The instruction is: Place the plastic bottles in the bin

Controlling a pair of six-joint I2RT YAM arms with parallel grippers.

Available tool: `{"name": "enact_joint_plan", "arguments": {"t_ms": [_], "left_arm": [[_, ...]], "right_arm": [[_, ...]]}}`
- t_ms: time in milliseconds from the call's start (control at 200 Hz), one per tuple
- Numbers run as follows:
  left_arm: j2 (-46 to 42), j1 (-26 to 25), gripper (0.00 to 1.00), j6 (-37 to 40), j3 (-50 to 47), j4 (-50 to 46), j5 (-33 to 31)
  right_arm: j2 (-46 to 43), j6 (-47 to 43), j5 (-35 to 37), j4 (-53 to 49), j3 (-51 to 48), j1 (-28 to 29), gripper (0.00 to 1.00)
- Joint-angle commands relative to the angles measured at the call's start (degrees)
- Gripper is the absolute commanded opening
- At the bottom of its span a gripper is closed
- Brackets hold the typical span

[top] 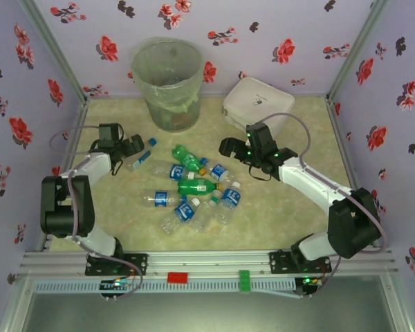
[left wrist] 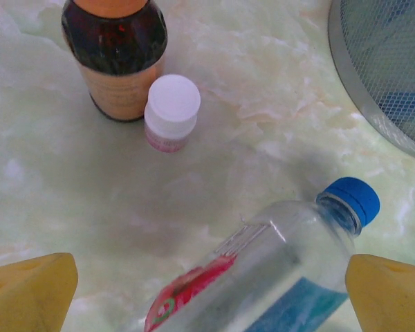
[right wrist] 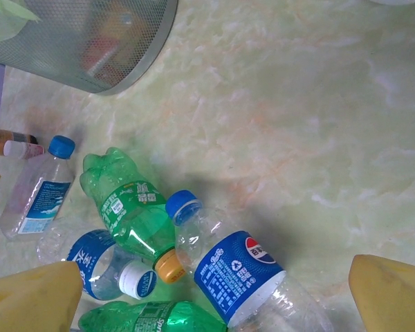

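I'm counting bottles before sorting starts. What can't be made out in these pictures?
- Top view: the bin's contents, hazy behind its translucent wall and liner.
- Top view: the exact count in the bottle pile, because the bottles are small and overlap.
- Left wrist view: the brown bottle's top is cut off by the upper edge, and its label is blurred.
- Right wrist view: the Pepsi-labelled bottle's base is cut off by the lower edge.

Lavender walls [top: 277,28] all round, dotted with red and dark flowers — pale green marbled tabletop [top: 290,214] below, evenly lit, aluminium posts [top: 53,48] in the far corners, a metal rail [top: 207,263] up front.
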Motion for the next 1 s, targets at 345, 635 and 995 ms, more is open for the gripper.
{"name": "enact_joint_plan", "arguments": {"t_ms": [345, 635, 995], "left_arm": [[9.3, 1.0, 0.98, 1.9, 7.0, -3.3, 12.7], [11.4, -0.9, 0.94, 2.1, 8.2, -7.0, 12.8], [16.0, -3.4, 0.9, 3.4, 14.6, -16.4, 7.4]], "right_arm": [[-2.6, -2.6, 7.5, 1.7, -1.5, 2.9, 1.0], [-3.0, -2.4, 7.6, 1.2, -0.9, 3.0, 1.0], [-5.5, -2.1, 8.8, 2.6, -2.9, 2.9, 1.0]]}}
